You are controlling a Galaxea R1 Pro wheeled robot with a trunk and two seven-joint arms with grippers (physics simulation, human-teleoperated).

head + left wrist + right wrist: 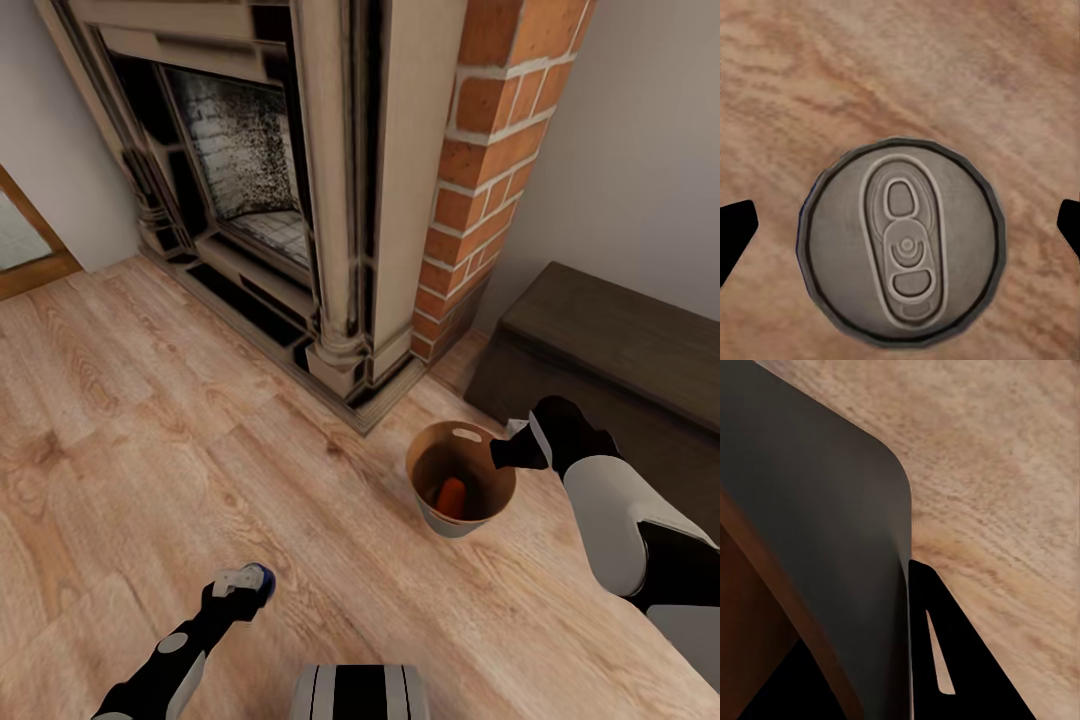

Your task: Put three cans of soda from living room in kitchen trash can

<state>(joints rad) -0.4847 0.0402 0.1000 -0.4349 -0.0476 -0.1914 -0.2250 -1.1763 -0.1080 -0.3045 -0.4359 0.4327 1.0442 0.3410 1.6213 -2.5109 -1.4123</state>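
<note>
Two dark fingertips [736, 232] of the left gripper [243, 583] are being held wide apart on either side of the blue soda can [902, 244], which is standing upright on the wood floor [150, 420], ungrasped. The bin's rim [832, 547] is being clamped by the right gripper [508, 453]; one orange can [452, 496] is lying inside the bin [440, 470], beside the brick fireplace [330, 190].

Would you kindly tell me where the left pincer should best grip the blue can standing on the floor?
Grip the blue can by its round side wall, coming straight down from above: it stands upright, lid facing up, centred between the left pincer's open fingertips.
</note>
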